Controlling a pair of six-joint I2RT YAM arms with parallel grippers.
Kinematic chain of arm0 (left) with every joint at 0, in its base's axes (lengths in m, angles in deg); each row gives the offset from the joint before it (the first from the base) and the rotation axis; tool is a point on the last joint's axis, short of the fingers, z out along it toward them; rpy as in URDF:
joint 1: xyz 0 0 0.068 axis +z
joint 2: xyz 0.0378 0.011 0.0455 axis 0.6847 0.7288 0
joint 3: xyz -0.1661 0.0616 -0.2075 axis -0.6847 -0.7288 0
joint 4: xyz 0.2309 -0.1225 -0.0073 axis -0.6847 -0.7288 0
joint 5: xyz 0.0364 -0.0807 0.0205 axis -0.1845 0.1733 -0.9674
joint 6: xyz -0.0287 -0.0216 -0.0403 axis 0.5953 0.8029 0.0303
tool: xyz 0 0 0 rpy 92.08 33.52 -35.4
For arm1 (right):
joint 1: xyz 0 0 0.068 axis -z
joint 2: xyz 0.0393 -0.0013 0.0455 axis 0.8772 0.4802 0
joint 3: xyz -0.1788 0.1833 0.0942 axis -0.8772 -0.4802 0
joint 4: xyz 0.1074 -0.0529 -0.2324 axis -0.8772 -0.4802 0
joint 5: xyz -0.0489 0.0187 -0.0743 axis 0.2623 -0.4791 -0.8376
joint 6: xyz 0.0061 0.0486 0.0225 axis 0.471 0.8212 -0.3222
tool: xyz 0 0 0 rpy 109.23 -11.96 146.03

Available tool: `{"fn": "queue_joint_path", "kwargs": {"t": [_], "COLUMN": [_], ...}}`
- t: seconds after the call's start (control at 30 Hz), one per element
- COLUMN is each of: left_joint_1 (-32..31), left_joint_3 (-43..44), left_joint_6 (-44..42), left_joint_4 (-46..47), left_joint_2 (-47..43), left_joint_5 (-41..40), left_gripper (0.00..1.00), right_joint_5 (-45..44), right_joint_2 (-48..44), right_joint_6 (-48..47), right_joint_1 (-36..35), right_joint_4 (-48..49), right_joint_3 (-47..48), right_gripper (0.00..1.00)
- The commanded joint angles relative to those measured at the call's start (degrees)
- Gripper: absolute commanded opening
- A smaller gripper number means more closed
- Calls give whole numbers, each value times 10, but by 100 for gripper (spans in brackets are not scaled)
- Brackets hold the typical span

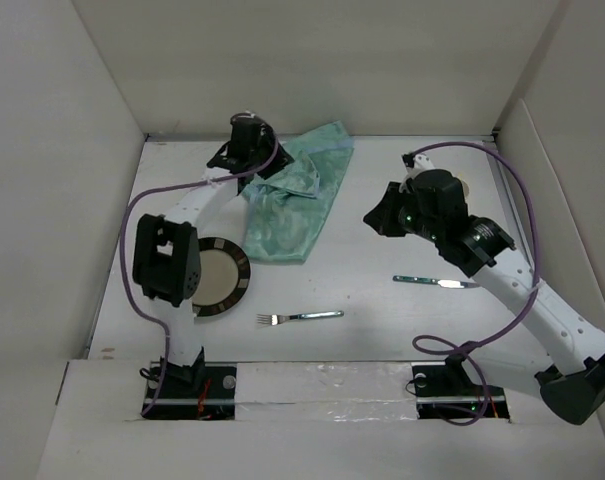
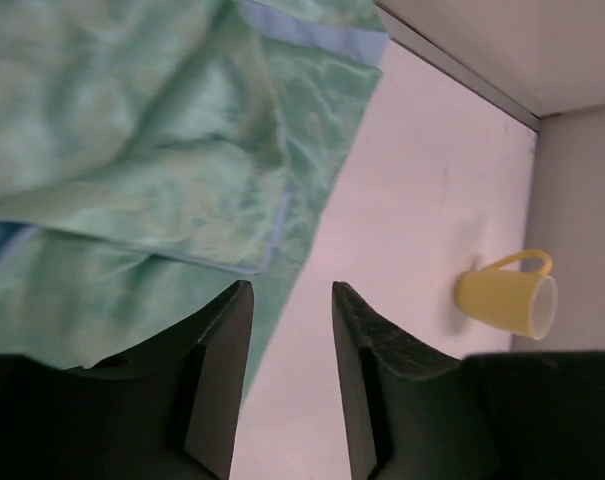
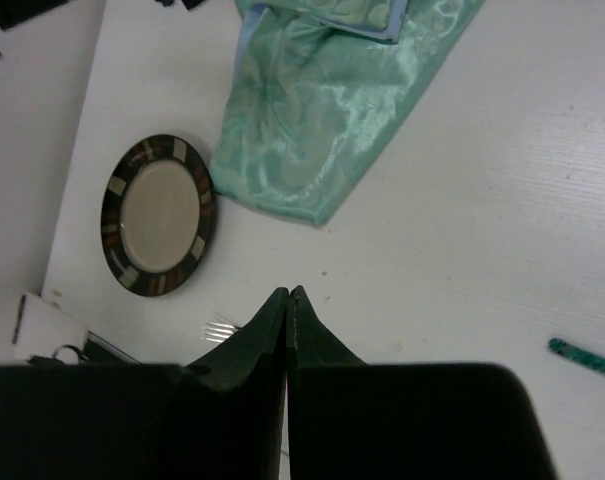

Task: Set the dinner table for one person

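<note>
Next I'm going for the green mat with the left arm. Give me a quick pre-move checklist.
1. Left gripper open, nothing between its fingers: ok.
2. Right gripper shut and empty: ok.
3. Green mat lying flat: not ok, it is bunched and folded.
4. Plate, fork and knife clear of the mat: not ok, the plate's rim touches it.
5. Yellow mug upright: ok.
</note>
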Motion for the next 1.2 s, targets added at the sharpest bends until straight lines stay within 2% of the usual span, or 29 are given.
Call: {"fn": "queue_joint_path", "kwargs": {"t": [0.0, 0.03, 0.1, 0.2, 0.27, 0.3, 0.33, 0.4, 0.53, 0.63, 0.73, 0.77, 0.87, 1.0, 1.17], "left_joint_1": [30, 30, 17, -31, -49, -55, -55, -65, -119, -129, -130, -130, -113, -96, -96], "left_joint_3": [-84, -101, -150, -225, -271, -325, -351, -421, -474, -503, -527, -528, -532, -530, -521], "left_joint_6": [-38, -44, -62, -64, -37, -22, 14, 53, 140, 205, 261, 270, 282, 299, 329], "left_joint_4": [-14, -33, -55, -95, -110, -109, -100, -86, -56, -37, -31, -36, -25, -9, -16], "left_joint_2": [-112, -147, -179, -247, -306, -324, -341, -377, -389, -381, -373, -369, -359, -307, -279], "left_joint_5": [-80, -89, -133, -190, -212, -206, -197, -170, -178, -205, -253, -267, -276, -243, -247], "left_gripper": [33, 18, 0, 0, 0, 3, 18, 25, 37, 39, 40, 41, 48, 50, 49], "right_joint_5": [11, 16, 18, 21, 24, 28, 35, 43, 60, 65, 71, 72, 72, 69, 73], "right_joint_2": [-30, -35, -48, -55, -57, -60, -61, -63, -67, -75, -84, -93, -113, -134, -147], "right_joint_6": [-3, -2, -2, 3, 7, 9, 9, 9, 6, 0, -3, -3, -3, 0, 2], "right_joint_1": [2, 2, 2, 7, 7, 7, 7, 12, 12, 12, 12, 12, 12, 12, 12], "right_joint_4": [28, 29, 35, 41, 43, 48, 52, 56, 49, 39, 26, 23, 17, 3, -1], "right_joint_3": [-28, -35, -52, -82, -95, -99, -103, -108, -106, -106, -107, -109, -116, -124, -130], "right_gripper": [0, 0, 0, 0, 0, 0, 0, 0, 0, 4, 18, 26, 35, 35, 36]}}
